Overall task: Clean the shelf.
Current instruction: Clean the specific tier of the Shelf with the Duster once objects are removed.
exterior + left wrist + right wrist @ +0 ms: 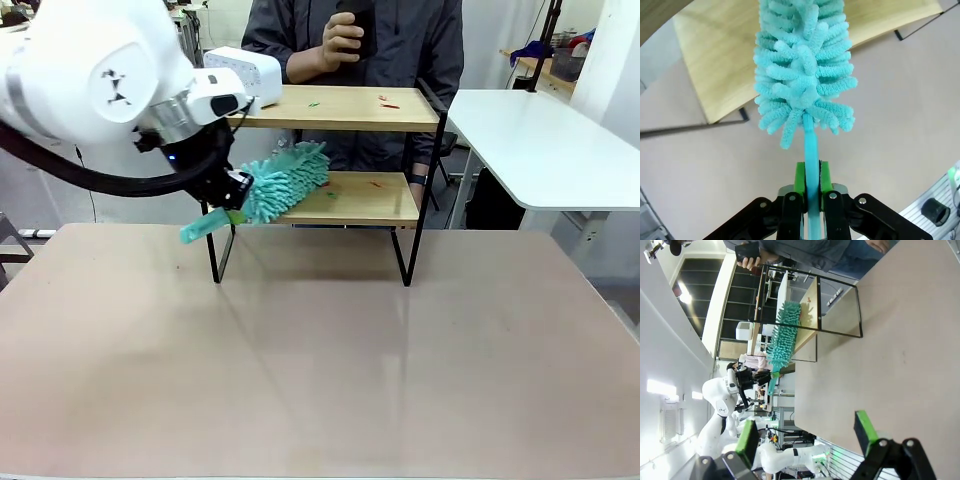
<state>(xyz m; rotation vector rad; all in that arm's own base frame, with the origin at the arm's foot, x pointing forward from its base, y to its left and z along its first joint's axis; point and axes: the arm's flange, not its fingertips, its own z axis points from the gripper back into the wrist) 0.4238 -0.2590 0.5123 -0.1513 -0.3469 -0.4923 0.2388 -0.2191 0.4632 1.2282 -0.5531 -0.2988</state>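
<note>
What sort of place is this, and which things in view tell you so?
Probably a robotics lab: the left gripper clamps a teal duster by a small shelf on a tan table, a person stands opposite, and a white table stands beside.

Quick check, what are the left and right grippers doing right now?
Left gripper: shut on the teal duster, by its handle.
Right gripper: open, holding nothing.

One shelf [350, 112] — two boards [372, 203], one teal duster [285, 180], one white box [245, 70], one person [405, 50], several tiny scraps [388, 102].
</note>
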